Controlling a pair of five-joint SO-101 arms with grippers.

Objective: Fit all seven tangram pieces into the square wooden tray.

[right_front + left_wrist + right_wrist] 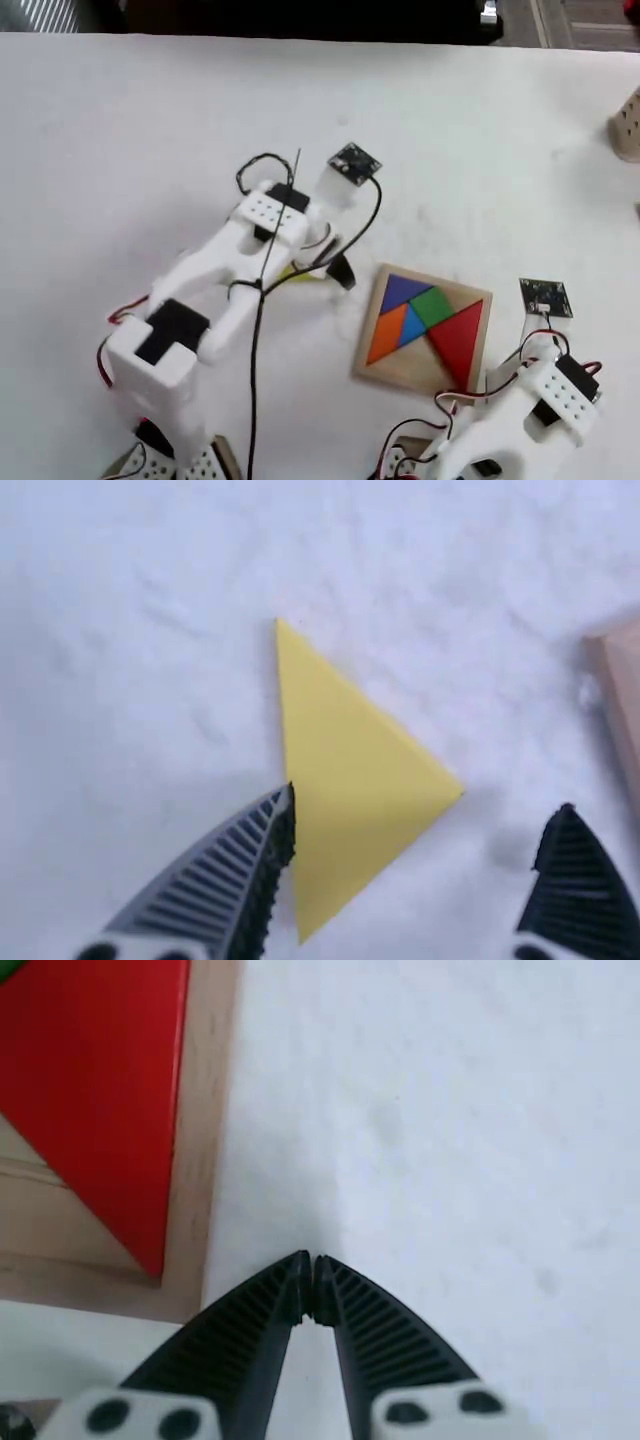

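Observation:
A yellow triangle (350, 770) lies flat on the white table, and my left gripper (428, 800) stands open just over it, one finger at its edge and the other beyond its corner. In the high view the yellow triangle (300, 272) peeks out under the left gripper (325, 268), left of the square wooden tray (482, 300). The tray holds purple (403, 290), green (432, 305), orange (385, 335), blue (410, 328) and red (458, 338) pieces. My right gripper (312, 1262) is shut and empty, on the table beside the tray rim (205, 1160), near the red triangle (100, 1090).
The tray's edge (620, 690) shows close to the yellow triangle. Bare wood (405, 368) remains in the tray's near part. The right arm (545, 395) sits at the tray's near right corner. A beige perforated object (628, 125) stands at the far right edge.

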